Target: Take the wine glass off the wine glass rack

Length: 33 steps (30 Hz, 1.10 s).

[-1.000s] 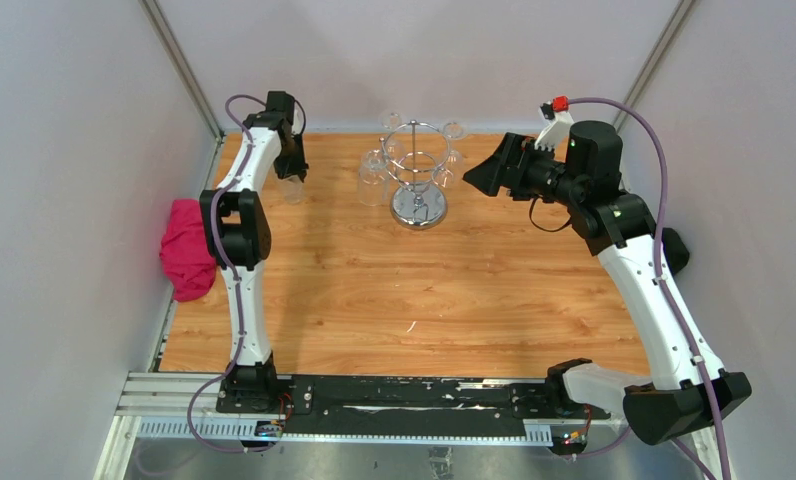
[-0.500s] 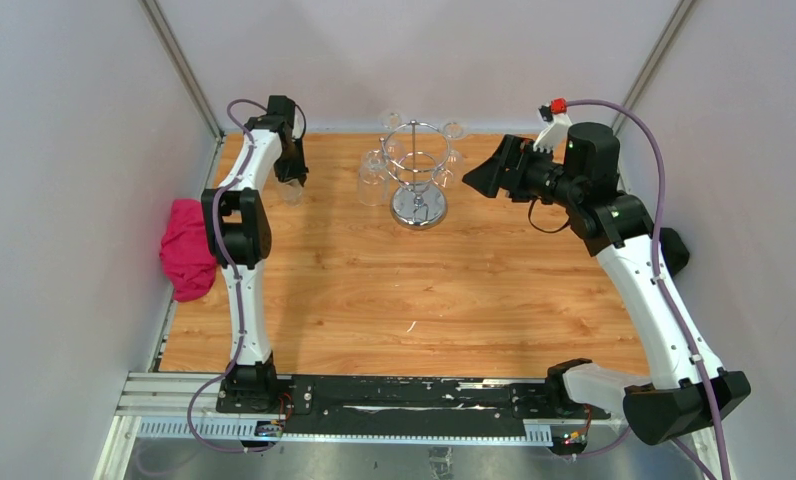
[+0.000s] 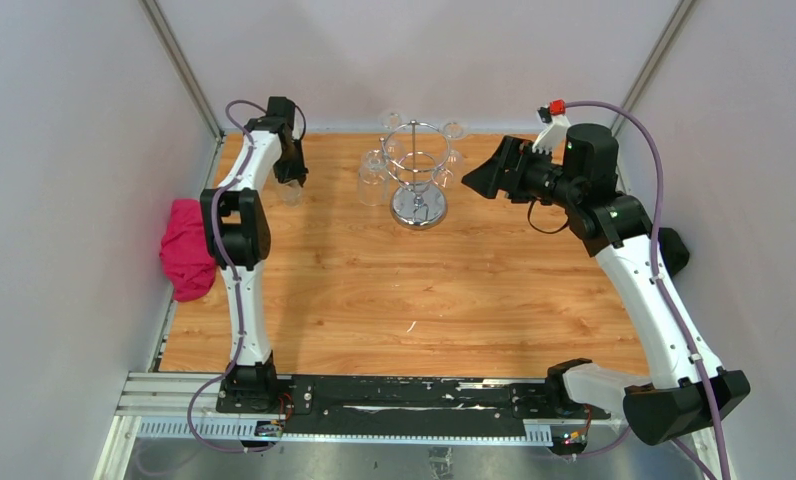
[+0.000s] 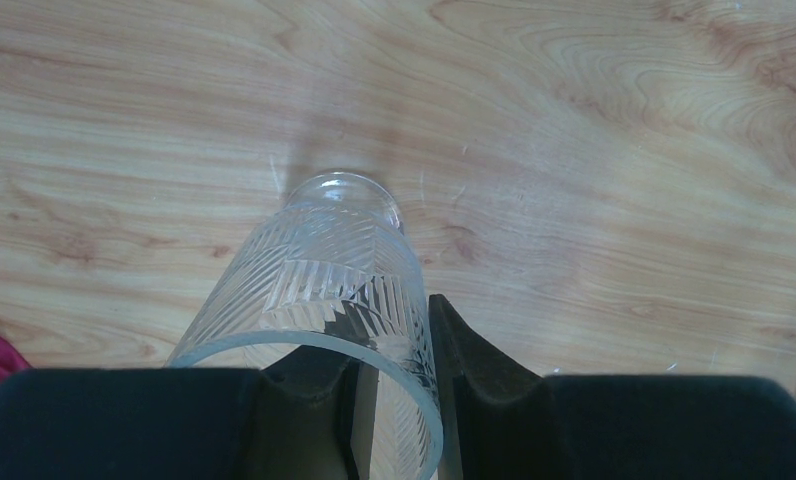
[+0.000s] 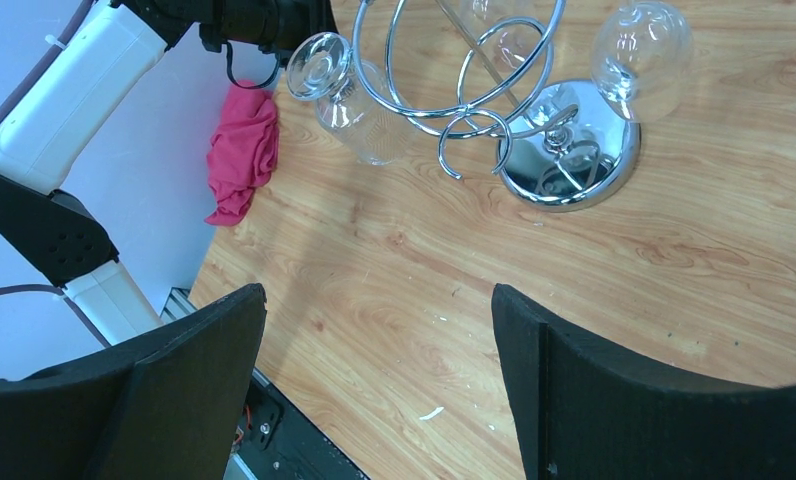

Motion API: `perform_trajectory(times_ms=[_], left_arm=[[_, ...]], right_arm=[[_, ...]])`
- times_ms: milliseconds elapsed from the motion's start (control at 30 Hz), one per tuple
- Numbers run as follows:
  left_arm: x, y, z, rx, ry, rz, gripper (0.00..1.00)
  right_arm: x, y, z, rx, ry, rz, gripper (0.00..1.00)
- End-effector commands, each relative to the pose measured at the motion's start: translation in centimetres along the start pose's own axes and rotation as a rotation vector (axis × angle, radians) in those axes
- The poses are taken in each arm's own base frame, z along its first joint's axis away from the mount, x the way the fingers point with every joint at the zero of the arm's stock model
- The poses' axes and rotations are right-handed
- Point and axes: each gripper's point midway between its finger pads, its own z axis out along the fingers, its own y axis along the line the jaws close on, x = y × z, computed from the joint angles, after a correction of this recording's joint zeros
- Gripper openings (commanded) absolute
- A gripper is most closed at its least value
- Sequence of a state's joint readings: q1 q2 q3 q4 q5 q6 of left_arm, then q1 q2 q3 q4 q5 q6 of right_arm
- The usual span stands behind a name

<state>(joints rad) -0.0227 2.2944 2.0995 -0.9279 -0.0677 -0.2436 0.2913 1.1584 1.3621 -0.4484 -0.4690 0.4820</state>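
The left end effector is at the rim of a cut-pattern glass: one finger is inside the bowl and the other outside, with the glass wall loosely between them. The glass points mouth-up over the far left corner of the counter, well apart from the rack. The views do not show whether its lower end touches the wood.

The wine glass rack stands upright at the far middle of the counter. A patterned wine glass hangs upside down from its ring on the left side, and a rounder wine glass hangs on the far side.

The right end effector hovers near the rack's right side with its fingers wide apart and nothing between them. A pink cloth lies off the counter's left edge.
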Motion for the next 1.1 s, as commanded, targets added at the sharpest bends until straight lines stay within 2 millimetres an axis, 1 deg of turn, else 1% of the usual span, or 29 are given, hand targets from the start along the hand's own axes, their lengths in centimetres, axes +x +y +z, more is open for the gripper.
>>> perform_trajectory(times_ms=[0, 33, 133, 200, 267, 367, 467, 600, 700, 800, 933, 1033, 1067], left_arm=[[0.2, 1.4, -1.4, -0.056, -0.011, -0.022, 0.31], [0.0, 1.5, -1.8, -0.057, -0.019, -0.025, 0.36], [-0.5, 1.7, -2.9, -0.065, -0.043, -0.028, 0.47], [-0.7, 1.8, -3.4, -0.069, -0.054, -0.027, 0.53], [-0.8, 1.8, -3.7, -0.068, -0.059, -0.024, 0.57], [-1.0, 1.8, -4.3, -0.066, -0.071, -0.029, 0.57], [-1.6, 1.6, -5.4, -0.055, -0.098, -0.035, 0.57], [-2.6, 1.3, -7.5, -0.03, -0.145, -0.044, 0.57], [-3.3, 0.7, -9.6, 0.009, -0.182, -0.055, 0.58], [-4.2, 0.3, -12.6, 0.042, -0.24, -0.069, 0.6], [-5.5, -0.6, -17.9, 0.1, -0.348, -0.078, 0.61], [-6.1, -2.3, -22.2, 0.183, -0.426, -0.064, 0.62], [-6.0, -3.3, -23.8, 0.234, -0.446, -0.055, 0.62]], right_arm=[[-0.2, 0.1, -0.4, -0.017, -0.015, 0.007, 0.88], [-0.2, 0.1, -0.4, -0.02, -0.018, 0.01, 0.89], [0.0, 0.2, -0.3, -0.03, -0.015, 0.019, 0.89], [0.1, 0.3, -0.2, -0.038, -0.013, 0.023, 0.89], [0.2, 0.3, -0.1, -0.04, -0.012, 0.026, 0.89], [0.2, 0.4, -0.2, -0.045, -0.015, 0.027, 0.89], [0.3, 0.4, -0.2, -0.048, -0.012, 0.028, 0.88], [0.4, 0.3, -0.2, -0.045, -0.011, 0.03, 0.88], [0.5, 0.1, 0.0, -0.044, -0.006, 0.033, 0.88], [0.7, 0.1, 0.3, -0.051, 0.001, 0.035, 0.89], [0.8, 0.1, 0.5, -0.057, 0.005, 0.036, 0.89], [0.8, 0.2, 0.6, -0.065, 0.005, 0.04, 0.89], [0.8, 0.2, 0.6, -0.069, 0.006, 0.04, 0.89]])
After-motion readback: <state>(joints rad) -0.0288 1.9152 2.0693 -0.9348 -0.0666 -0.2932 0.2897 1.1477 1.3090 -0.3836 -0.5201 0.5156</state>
